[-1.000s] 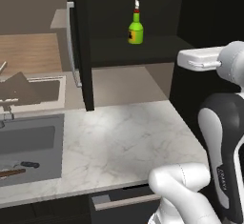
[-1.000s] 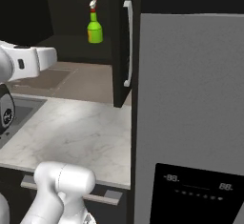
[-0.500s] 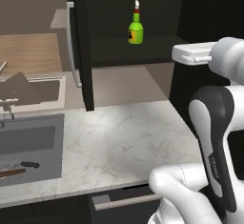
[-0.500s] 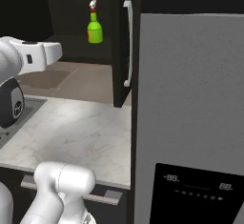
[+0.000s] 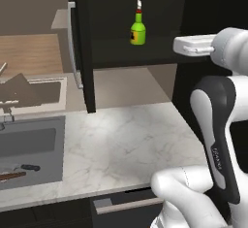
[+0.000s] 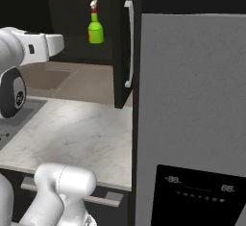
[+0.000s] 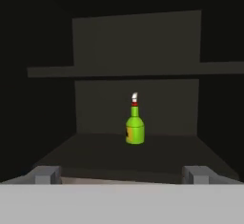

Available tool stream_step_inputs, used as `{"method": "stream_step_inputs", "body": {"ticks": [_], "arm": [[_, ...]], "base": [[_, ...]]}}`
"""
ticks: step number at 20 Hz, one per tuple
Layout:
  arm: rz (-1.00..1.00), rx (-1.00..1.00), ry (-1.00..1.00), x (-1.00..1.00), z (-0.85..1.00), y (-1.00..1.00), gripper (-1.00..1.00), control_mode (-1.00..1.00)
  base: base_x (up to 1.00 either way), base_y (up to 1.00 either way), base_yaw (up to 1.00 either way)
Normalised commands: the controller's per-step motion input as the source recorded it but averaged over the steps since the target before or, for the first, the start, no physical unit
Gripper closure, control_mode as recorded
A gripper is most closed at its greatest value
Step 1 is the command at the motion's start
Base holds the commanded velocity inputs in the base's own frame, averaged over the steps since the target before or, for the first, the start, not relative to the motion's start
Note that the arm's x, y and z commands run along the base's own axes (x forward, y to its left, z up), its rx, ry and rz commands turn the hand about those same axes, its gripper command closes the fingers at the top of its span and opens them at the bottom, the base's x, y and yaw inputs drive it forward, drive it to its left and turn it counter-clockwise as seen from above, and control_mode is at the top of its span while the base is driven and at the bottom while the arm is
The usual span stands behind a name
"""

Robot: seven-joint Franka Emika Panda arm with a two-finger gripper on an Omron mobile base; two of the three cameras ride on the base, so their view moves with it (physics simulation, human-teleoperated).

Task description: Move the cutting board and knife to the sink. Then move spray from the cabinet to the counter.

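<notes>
The arm is swinging closer to the open cabinet [image 5: 82, 52], and the pincer [image 7: 122, 174] is staying wide apart, aiming at the spray [image 7: 135, 126] standing on its shelf. Grabbing it is coming next.

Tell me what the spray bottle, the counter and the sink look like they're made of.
Spray: glossy green, probably plastic or glass, with a yellow label. Counter: polished marble, white-grey with veins. Sink: matte grey, likely metal, flat even tone.

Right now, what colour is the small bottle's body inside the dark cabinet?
Green, with a yellow label; the small green bottle shows best in the hand view.
</notes>
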Motion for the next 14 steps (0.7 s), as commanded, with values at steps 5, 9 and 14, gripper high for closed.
{"method": "stream_step_inputs", "body": {"ticks": [5,9,14], "arm": [[0.0,0.0,0.0,0.31,0.0,0.0,-1.0,-1.0],[0.0,0.0,-0.01,0.41,0.0,0.0,-1.0,-1.0],[0.0,0.0,-0.01,0.42,0.0,0.0,-1.0,-1.0]], "base": [[0.0,0.0,0.0],[0.0,0.0,0.0],[0.0,0.0,0.0]]}}
